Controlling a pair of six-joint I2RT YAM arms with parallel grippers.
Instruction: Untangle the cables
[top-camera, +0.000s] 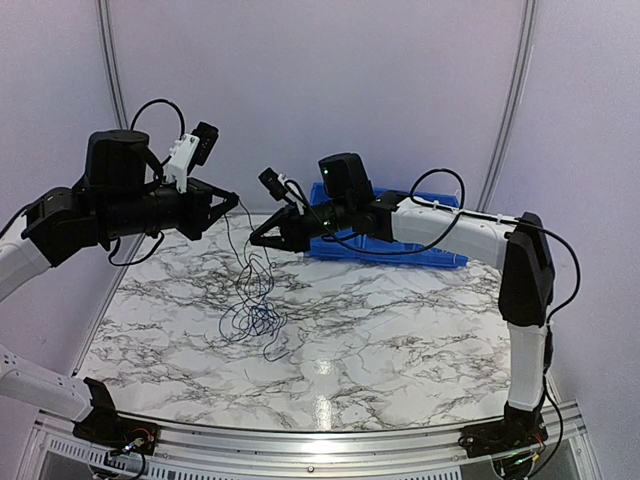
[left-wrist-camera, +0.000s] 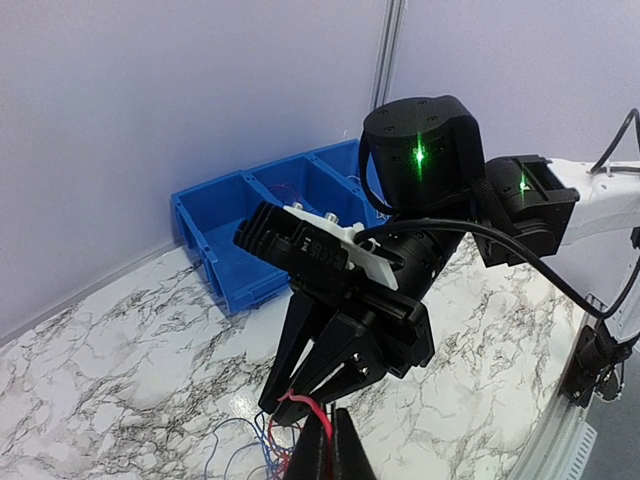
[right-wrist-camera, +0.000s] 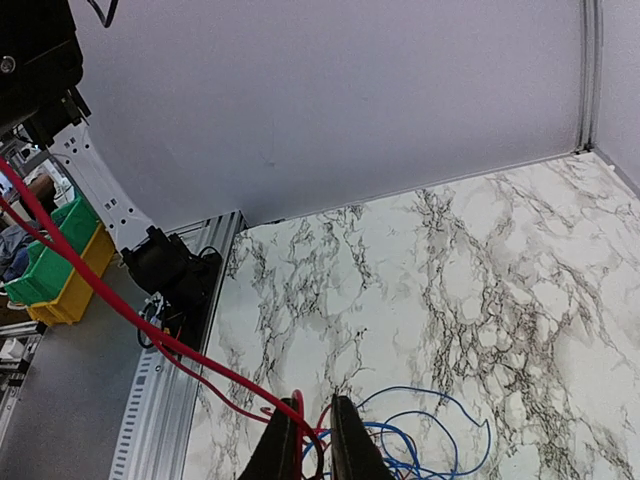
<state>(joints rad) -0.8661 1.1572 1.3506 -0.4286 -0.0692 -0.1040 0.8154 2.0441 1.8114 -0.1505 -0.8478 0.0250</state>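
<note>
Top external view – left gripper and right gripper raised above table, jaws of left closed on a cable, jaws of right still closing – strands hanging down to it.

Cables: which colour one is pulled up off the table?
The red cable, stretched through the air to the right gripper; the blue cables lie curled on the marble table.
</note>
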